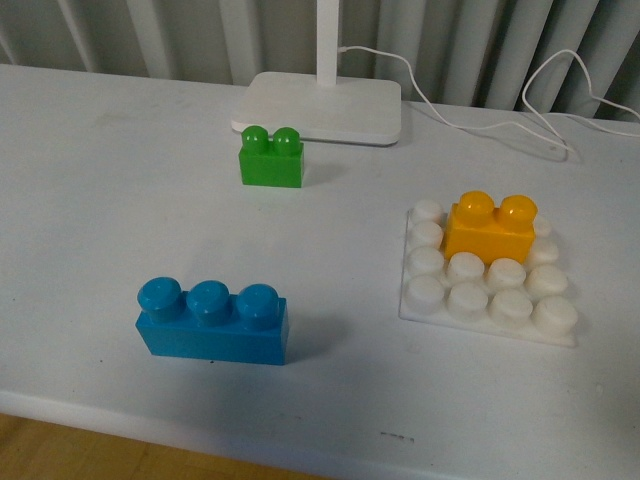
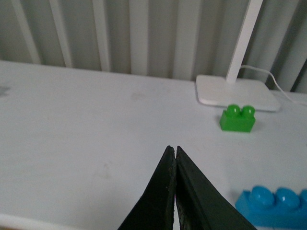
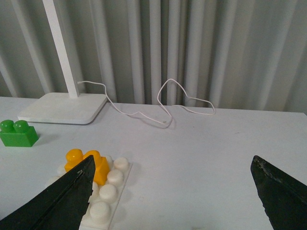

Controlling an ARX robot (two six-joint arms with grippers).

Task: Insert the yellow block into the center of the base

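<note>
Blue brick [image 1: 212, 322] nearest, untouched; yellow block [image 1: 489, 229] already sits on the base [image 1: 488, 320] (toward its far-middle studs, seemingly pressed in), right gripper [image 3: 175, 191] spread wide and empty, left gripper [image 2: 173, 158] clenched on nothing — task looks essentially done

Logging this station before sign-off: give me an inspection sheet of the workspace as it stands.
Surface: white table, a few faint marks.
Job's things: yellow block seated on the base, in its far rows, about centred side to side.
Clutter: green brick, blue brick, lamp foot.
Grippers: left gripper shut, empty; right gripper open, empty.
Cables: white lamp cord looping behind the base.
Surroundings: pale curtain behind the table.
</note>
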